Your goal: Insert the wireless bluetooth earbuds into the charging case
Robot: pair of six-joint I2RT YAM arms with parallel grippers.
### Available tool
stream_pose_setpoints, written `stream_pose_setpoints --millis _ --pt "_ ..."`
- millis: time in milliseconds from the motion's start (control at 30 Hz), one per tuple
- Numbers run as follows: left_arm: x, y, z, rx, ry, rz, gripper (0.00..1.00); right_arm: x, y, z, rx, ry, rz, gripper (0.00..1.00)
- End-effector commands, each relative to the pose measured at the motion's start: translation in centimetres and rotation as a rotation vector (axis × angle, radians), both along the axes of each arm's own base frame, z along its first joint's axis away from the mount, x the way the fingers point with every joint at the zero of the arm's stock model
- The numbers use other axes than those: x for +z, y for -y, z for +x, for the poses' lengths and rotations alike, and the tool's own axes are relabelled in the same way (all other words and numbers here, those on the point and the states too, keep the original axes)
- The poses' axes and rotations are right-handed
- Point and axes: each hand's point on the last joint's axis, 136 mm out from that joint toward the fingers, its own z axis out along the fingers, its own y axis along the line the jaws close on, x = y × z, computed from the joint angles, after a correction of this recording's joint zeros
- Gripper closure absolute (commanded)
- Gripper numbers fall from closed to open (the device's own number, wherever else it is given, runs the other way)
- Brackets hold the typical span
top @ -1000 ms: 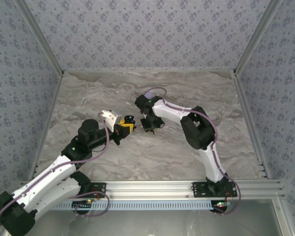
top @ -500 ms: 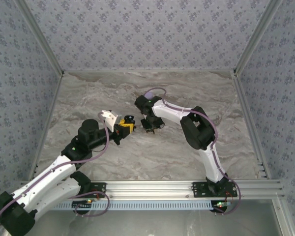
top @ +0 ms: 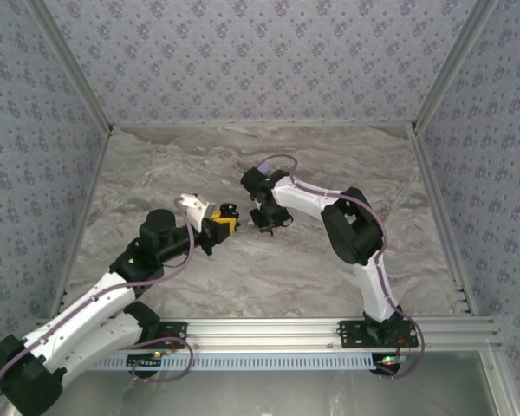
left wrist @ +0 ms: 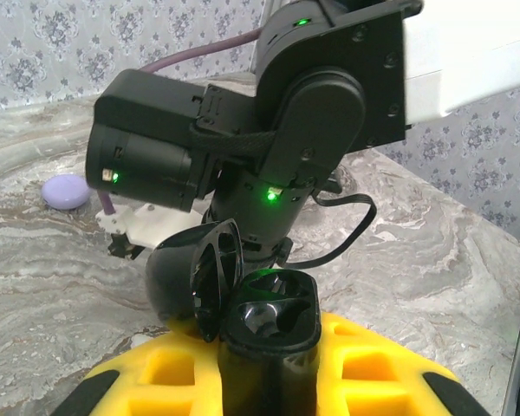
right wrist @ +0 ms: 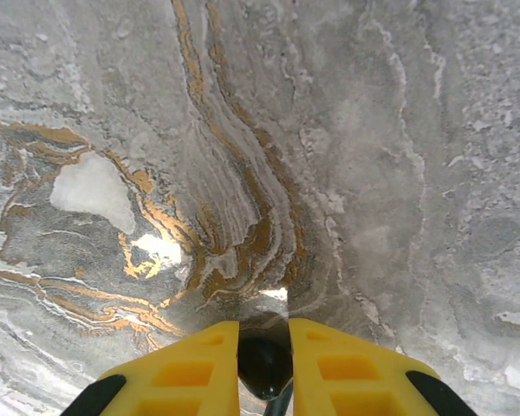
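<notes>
Right gripper point(right wrist: 264, 336): jaws just drew together, now clamped on one black earbud point(right wrist: 263, 366). Left gripper point(left wrist: 269, 351) pinches the open charging case point(left wrist: 269, 314), at its 9 o'clock. Pick apparently made; insertion next.

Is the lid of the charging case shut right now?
No, the charging case, gripped in the left tool, has its lid tipped open to the side, showing the hollow inside.
</notes>
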Motion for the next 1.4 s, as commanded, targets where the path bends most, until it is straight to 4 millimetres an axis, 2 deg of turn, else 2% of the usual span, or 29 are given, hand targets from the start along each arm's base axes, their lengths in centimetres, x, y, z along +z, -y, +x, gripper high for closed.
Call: stream_pose_setpoints --millis 0,333,700,833,867,1367 --pt "0.4 0.8 0.2 -0.018 -0.009 -0.034 0.87 -0.2 1.2 -0.5 -0.046 -0.045 0.044 0.82" --pt "-2.8 2.1 1.8 0.01 -0.102 -0.035 0.88 0.4 3.0 -0.1 -0.123 -0.062 0.206 0.82" --pt "-5.9 3.4 3.3 0.033 -0.139 -0.058 0.88 2.4 4.1 0.7 -0.196 -0.025 0.393 0.83" --pt "-6.6 4.0 3.6 0.034 -0.136 -0.073 0.88 4.2 4.0 1.5 -0.203 0.021 0.467 0.82" --pt "-6.7 4.1 3.7 0.035 -0.133 -0.076 0.88 3.6 4.3 0.8 -0.207 0.006 0.47 0.82" --pt "-8.2 4.9 4.7 0.082 -0.132 -0.125 0.88 9.2 3.8 1.9 -0.185 0.124 0.617 0.82"
